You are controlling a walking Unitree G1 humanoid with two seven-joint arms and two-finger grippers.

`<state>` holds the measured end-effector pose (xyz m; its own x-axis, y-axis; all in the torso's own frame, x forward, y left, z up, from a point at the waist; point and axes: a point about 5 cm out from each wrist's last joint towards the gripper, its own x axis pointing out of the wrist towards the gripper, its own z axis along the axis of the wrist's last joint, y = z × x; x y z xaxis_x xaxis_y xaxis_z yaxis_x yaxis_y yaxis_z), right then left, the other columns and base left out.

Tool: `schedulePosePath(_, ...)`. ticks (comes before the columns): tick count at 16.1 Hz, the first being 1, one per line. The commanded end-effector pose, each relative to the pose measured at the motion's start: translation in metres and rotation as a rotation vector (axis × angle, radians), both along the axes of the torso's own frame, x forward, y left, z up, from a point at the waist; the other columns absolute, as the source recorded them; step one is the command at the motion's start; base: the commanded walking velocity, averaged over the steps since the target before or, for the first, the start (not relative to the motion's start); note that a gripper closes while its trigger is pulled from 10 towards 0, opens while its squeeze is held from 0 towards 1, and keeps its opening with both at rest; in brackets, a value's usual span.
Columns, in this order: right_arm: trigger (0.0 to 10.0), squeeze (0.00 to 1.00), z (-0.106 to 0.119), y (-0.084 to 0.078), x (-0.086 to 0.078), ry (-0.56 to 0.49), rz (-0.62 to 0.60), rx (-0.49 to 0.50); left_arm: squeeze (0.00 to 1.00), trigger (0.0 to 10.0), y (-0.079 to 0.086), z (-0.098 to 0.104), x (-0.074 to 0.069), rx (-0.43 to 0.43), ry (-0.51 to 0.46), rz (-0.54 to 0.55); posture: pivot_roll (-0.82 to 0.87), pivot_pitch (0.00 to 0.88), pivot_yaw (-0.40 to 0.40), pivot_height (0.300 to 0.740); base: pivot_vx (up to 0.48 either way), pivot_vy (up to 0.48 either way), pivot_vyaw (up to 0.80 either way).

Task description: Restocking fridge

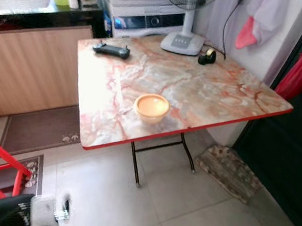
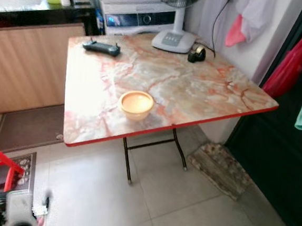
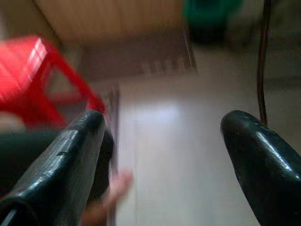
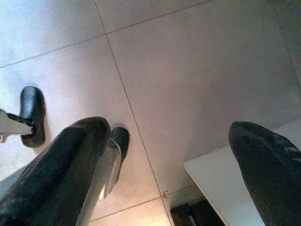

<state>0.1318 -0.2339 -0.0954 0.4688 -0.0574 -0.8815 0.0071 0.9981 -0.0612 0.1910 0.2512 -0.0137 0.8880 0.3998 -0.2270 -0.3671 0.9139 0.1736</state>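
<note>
Bowl [image 1: 151, 108]: small, orange, sits on the marble-pattern table [image 1: 216, 92] near its front edge, nothing touching it. Further back on the table: black remote [image 1: 111, 50], fan base [image 1: 182, 43], tape dispenser [image 1: 207, 56]. Left gripper [image 3: 160, 155]: fingers wide apart, holding nothing, hanging low over the tile floor [image 1: 148, 202] with a red stool [image 3: 33, 80] close by; view blurred. Right gripper [image 4: 178, 165]: fingers also spread wide, empty, pointing down at the floor tiles. Both grippers well apart from the bowl.
</note>
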Motion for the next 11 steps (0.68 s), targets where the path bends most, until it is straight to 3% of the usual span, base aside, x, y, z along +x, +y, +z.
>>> schedulePosePath(1,10.0,0.0,0.0,-0.002,-0.002,0.003,0.006,-0.01,0.0,10.0,-0.002,0.012,0.002,0.051,-0.06,-0.022,0.05,0.0,0.01,0.74,0.0,0.0,0.0)
schedulePosePath(2,10.0,0.0,0.0,-0.002,-0.001,0.011,0.044,-0.028,0.0,10.0,-0.006,0.036,0.015,0.12,-0.162,-0.104,0.06,0.0,0.009,0.74,0.0,0.0,0.0)
schedulePosePath(5,10.0,0.0,0.0,-0.003,-0.001,0.008,0.041,-0.026,0.0,10.0,-0.015,0.068,0.03,0.123,-0.282,-0.129,0.05,0.0,0.002,0.74,0.0,0.0,0.0)
schedulePosePath(8,10.0,0.0,0.0,-0.003,-0.001,-0.003,0.038,-0.037,0.0,10.0,-0.052,0.14,0.074,0.057,-0.534,-0.247,0.04,0.0,0.015,0.74,0.0,0.0,0.0)
schedulePosePath(11,10.0,0.0,0.0,0.001,-0.002,-0.017,0.043,-0.037,0.0,10.0,-0.065,0.155,0.085,-0.026,-0.542,-0.291,0.0,0.0,0.038,0.74,0.0,0.0,0.0)
